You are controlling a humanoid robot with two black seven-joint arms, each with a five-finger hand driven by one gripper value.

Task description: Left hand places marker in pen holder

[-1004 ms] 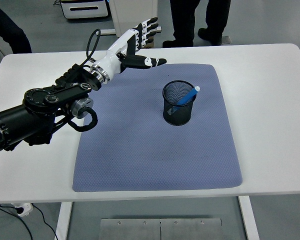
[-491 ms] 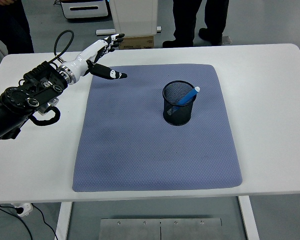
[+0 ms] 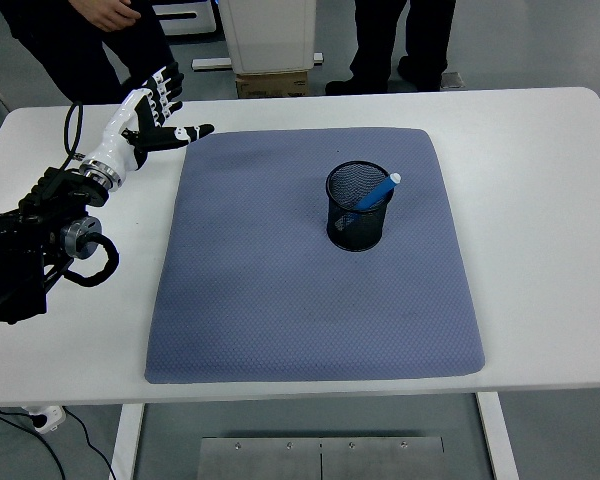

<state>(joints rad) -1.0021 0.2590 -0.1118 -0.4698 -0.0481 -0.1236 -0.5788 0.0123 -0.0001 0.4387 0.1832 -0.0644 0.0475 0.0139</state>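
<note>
- My left hand (image 3: 148,115) is out over the far left part of the desk (image 3: 540,200), just off the left edge of the grey-blue mat (image 3: 310,300), and it holds nothing: the fingers are spread and relaxed, the thumb pointing toward the mat.
- The marker (image 3: 373,193) stands in the pen holder (image 3: 358,207), leaning to the right with its white-tipped end over the rim. The black mesh holder is upright on the mat, right of centre toward the far side, well apart from my hand.
- As I judge it, the placing is done. What remains is clearing my arm away without disturbing anything.
- To do that well, I would keep the hand loose and wide, with no curling that could snag the mat's edge.
- I would take the arm out along the left side of the desk, low and smooth, never swinging across the mat toward the holder. The holder looks light, and a brush could tip it and spill the marker.
- A person (image 3: 90,30) stands close behind the far left corner, just beyond my fingertips, so I would draw toward my own side, not further out.
- My right hand is not in view.
</note>
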